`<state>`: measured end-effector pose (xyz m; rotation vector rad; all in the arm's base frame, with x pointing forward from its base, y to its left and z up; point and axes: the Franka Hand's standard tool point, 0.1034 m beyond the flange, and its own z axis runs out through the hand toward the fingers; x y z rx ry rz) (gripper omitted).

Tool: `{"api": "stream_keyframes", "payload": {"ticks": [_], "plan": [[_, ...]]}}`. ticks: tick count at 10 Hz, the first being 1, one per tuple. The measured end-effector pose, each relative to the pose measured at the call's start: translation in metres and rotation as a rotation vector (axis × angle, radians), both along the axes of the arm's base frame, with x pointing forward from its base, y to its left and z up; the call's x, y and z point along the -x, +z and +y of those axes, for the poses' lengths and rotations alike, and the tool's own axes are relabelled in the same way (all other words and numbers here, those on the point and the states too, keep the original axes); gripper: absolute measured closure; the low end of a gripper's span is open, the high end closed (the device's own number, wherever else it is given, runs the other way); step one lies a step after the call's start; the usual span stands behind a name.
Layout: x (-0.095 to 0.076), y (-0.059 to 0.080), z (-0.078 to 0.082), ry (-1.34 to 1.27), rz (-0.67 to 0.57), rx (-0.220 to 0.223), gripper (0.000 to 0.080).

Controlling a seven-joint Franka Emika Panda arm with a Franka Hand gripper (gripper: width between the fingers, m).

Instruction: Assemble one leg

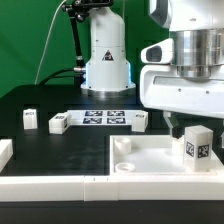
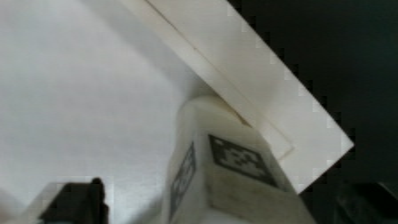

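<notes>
Leg [image 1: 197,147] stands upright on the panel [image 1: 140,160] beneath the claw [image 1: 182,124], which is open.

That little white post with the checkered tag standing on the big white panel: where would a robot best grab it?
Probably near its top, coming straight down from above. The leg stands upright on the white panel, so its upper end is free while its foot sits against the panel. Its flat, parallel sides suit two jaws closing across its narrow width. The gripper hangs just above it; it is open.
</notes>
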<state>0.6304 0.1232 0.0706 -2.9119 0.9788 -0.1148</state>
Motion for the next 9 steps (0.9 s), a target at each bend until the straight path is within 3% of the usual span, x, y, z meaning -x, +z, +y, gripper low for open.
{"api": "stream_keyframes", "payload": {"ticks": [9], "plan": [[-0.0004,0.0001,-0.002,0.753,-0.024,0.089,0.015]]}}
